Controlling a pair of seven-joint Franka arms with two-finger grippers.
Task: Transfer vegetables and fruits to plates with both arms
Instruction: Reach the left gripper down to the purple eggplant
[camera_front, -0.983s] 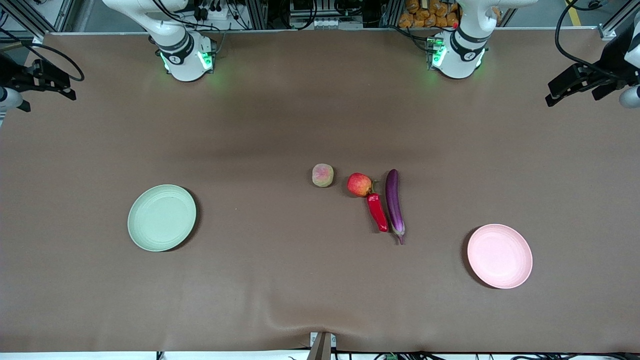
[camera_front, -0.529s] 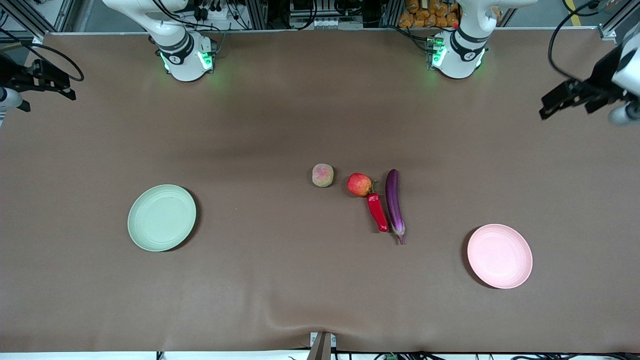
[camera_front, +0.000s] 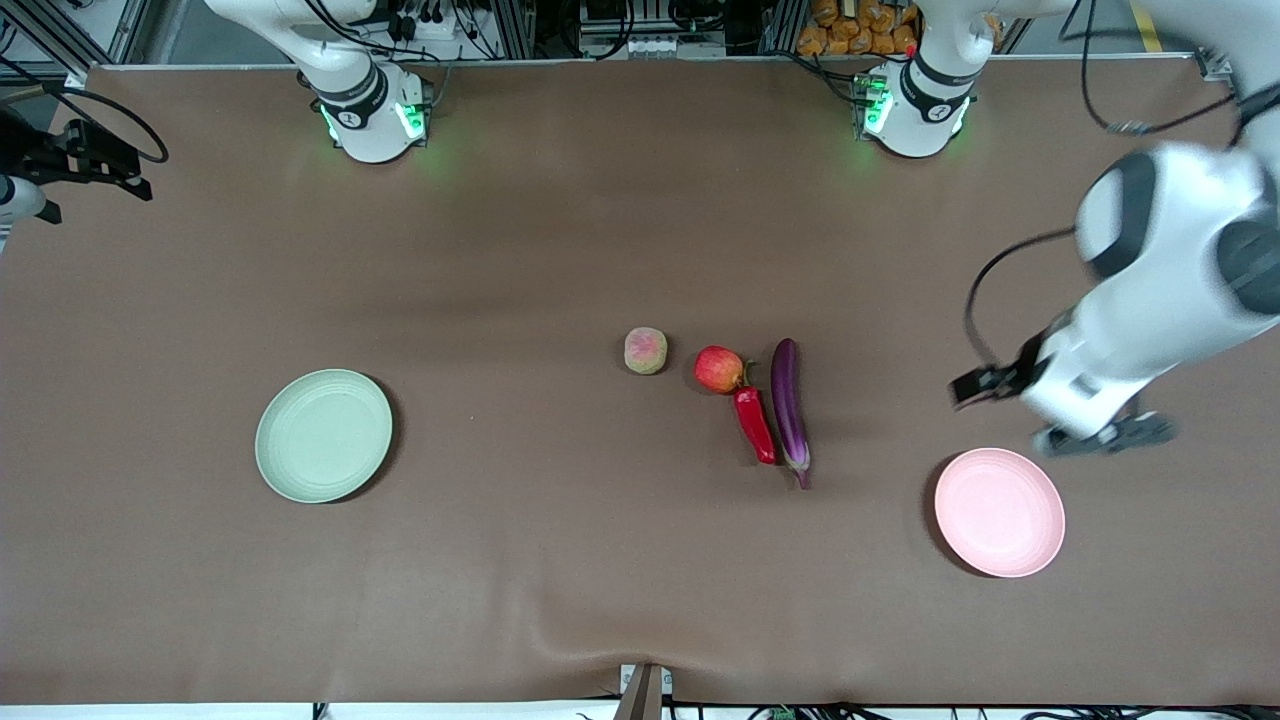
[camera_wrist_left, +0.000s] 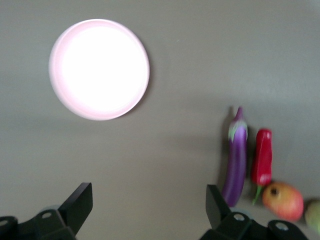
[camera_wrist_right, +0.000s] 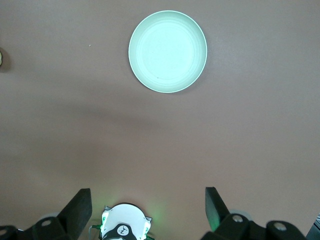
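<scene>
The purple eggplant, red chili, red apple and pale yellow-green fruit lie close together mid-table. The green plate lies toward the right arm's end and the pink plate toward the left arm's end; both are bare. My left gripper hangs open and empty over bare table between the eggplant and the pink plate. Its wrist view shows its open fingers around the left gripper, the pink plate, eggplant, chili and apple. My right gripper is open and empty, high over its own base, with the green plate below.
The two arm bases glow green along the table's robot edge. The brown table cover has a low wrinkle near the front edge, by a small mount. The right arm's hand waits at its end of the table.
My left arm has swung in from the table's end and come down over the table near the pink plate. The right arm and all the produce have stayed put.
</scene>
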